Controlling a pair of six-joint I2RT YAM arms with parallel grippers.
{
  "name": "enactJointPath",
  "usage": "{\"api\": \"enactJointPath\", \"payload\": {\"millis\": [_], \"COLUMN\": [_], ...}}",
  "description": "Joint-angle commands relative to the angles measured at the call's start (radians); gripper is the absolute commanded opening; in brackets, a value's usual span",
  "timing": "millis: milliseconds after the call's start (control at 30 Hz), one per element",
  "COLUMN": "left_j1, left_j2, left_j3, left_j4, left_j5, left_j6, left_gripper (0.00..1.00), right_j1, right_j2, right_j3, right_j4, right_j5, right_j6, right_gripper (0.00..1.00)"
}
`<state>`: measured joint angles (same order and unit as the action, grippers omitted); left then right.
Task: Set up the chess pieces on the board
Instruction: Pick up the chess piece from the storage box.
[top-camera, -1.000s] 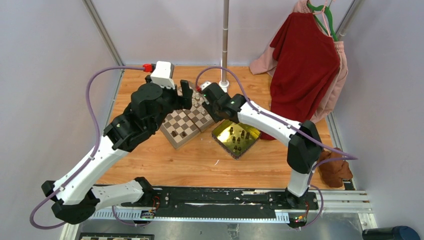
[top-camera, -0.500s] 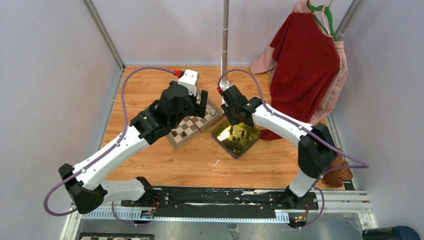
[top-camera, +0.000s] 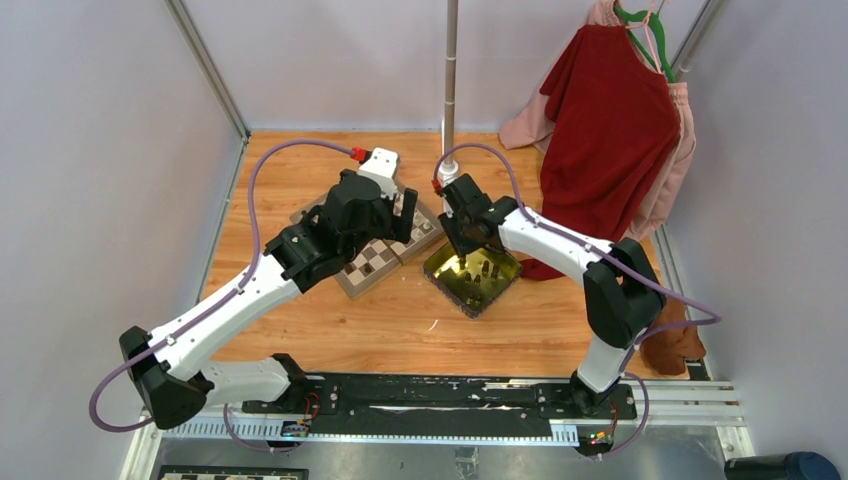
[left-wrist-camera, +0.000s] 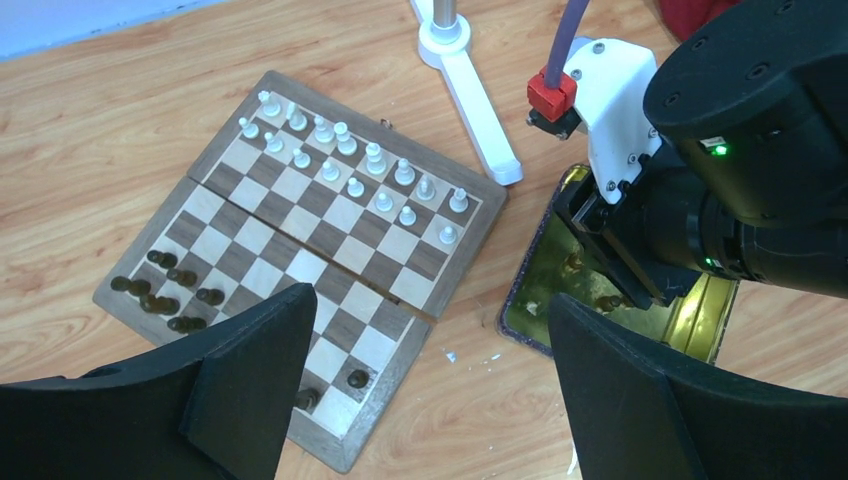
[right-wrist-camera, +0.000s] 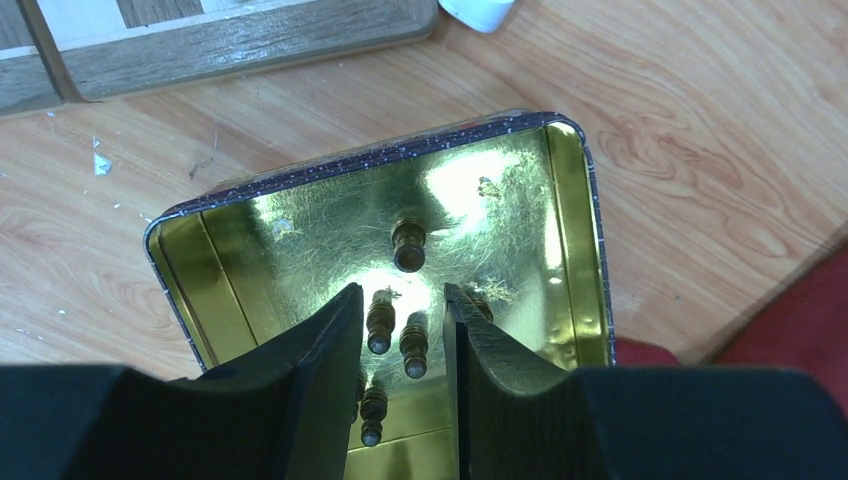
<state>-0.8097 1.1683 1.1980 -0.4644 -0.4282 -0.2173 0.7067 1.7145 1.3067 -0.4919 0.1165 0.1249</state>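
Observation:
The board (left-wrist-camera: 300, 225) lies tilted on the table, partly under my left arm in the top view (top-camera: 372, 262). Cream-white pieces (left-wrist-camera: 350, 170) stand in its two far rows. Dark pieces (left-wrist-camera: 165, 290) cluster at its left edge, and two more (left-wrist-camera: 358, 378) stand near its near corner. My left gripper (left-wrist-camera: 430, 300) is wide open and empty above the board's right edge. My right gripper (right-wrist-camera: 400, 290) is open above the shiny yellow tray (right-wrist-camera: 370, 165). Two dark pieces (right-wrist-camera: 380, 325) stand below its fingers, untouched. Several more dark pieces (right-wrist-camera: 408, 245) stand in the tray.
A white pole stand (top-camera: 447, 170) rises just behind the board and tray. Red and pink clothes (top-camera: 610, 130) hang at the back right. A brown cloth (top-camera: 670, 340) lies at the table's right edge. Small white flecks (left-wrist-camera: 450, 355) lie on the wood between board and tray.
My left arm has stretched out towards the board's far right corner. My right gripper has moved from over the board to the tray, above the dark pieces.

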Motion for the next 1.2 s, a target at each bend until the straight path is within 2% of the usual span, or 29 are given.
{"api": "enactJointPath", "payload": {"millis": [0, 267, 967, 1067, 1167], "left_j1": [-0.006, -0.002, 0.021, 0.027, 0.033], "left_j2": [-0.043, -0.083, -0.122, -0.127, -0.132], "left_j3": [-0.014, 0.015, 0.017, 0.018, 0.017], "left_j4": [0.012, 0.006, 0.001, -0.003, -0.004], "left_j5": [-0.031, -0.079, -0.086, -0.086, -0.085], "left_j6": [-0.001, 0.025, 0.035, 0.036, 0.036], "left_gripper": [0.93, 0.94, 0.94, 0.94, 0.94], "right_j1": [-0.025, -0.032, -0.067, -0.067, -0.067], "right_j2": [0.037, 0.085, 0.129, 0.133, 0.134], "right_j3": [-0.027, -0.022, -0.03, -0.032, -0.034], "right_j4": [0.024, 0.042, 0.062, 0.062, 0.061], "right_j5": [-0.05, -0.071, -0.101, -0.101, -0.117], "right_j6": [0.02, 0.02, 0.018, 0.015, 0.015], "right_gripper": [0.39, 0.39, 0.38, 0.36, 0.28]}}
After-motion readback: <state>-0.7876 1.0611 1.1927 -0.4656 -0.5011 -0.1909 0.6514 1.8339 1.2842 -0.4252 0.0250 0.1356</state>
